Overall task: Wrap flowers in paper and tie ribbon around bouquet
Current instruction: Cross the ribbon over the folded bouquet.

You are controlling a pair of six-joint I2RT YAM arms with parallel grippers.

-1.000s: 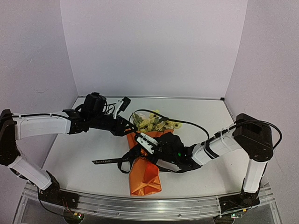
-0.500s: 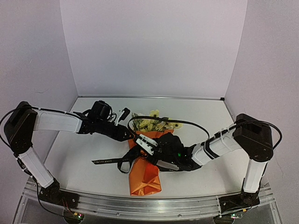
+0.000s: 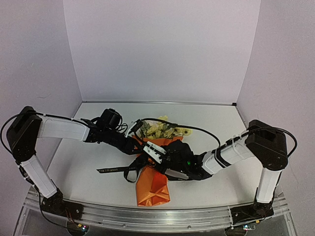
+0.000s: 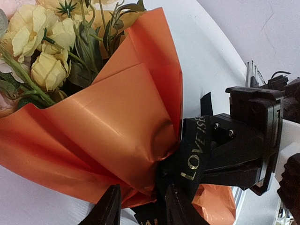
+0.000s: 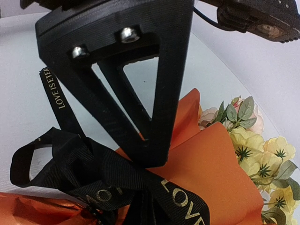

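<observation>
Yellow-cream flowers (image 3: 160, 129) bundled in a shiny orange paper cone (image 3: 153, 187), lying mid-way on the white table (image 3: 83, 162). Thin black lettered ribbon (image 3: 114, 169) knotted round the middle. Right gripper (image 5: 149, 159) pinched tight on that ribbon. Left gripper (image 4: 143, 206) down at the paper, fingers apart; squeezing or not, cannot tell.

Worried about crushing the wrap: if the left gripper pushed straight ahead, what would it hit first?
Likely the orange paper at its lower edge, beside the black ribbon; depth is unclear.

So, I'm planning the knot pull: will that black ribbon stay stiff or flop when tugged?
Probably floppy: the ribbon droops in loops. Likely light: its tail lies flat on the table. It may slide on the glossy paper.
</observation>
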